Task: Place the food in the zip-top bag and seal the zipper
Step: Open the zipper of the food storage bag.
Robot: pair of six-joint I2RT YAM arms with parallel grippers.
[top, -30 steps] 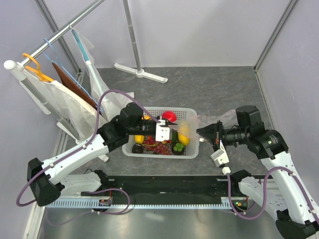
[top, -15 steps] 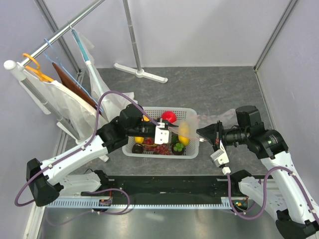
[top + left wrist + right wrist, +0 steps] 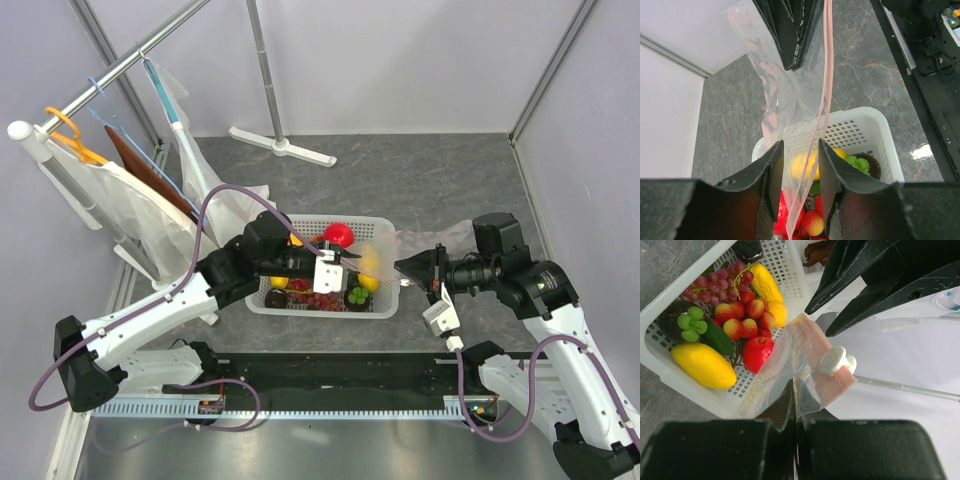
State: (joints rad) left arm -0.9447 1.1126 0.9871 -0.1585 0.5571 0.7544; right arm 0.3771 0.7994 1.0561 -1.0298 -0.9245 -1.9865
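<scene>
Pinching: R end effector clamps zip-top bag.
L end effector: jaws apart astride zipper.
Basket: holds food.

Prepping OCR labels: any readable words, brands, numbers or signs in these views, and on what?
None can be read in any view.
The zip-top bag shows only pale pink dots, and its white slider is plain.
The white mesh basket and the fruits carry no print or stickers.

I see a white plastic mesh basket on the grey marbled tabletop, with a silver metal garment rail at left.
</scene>
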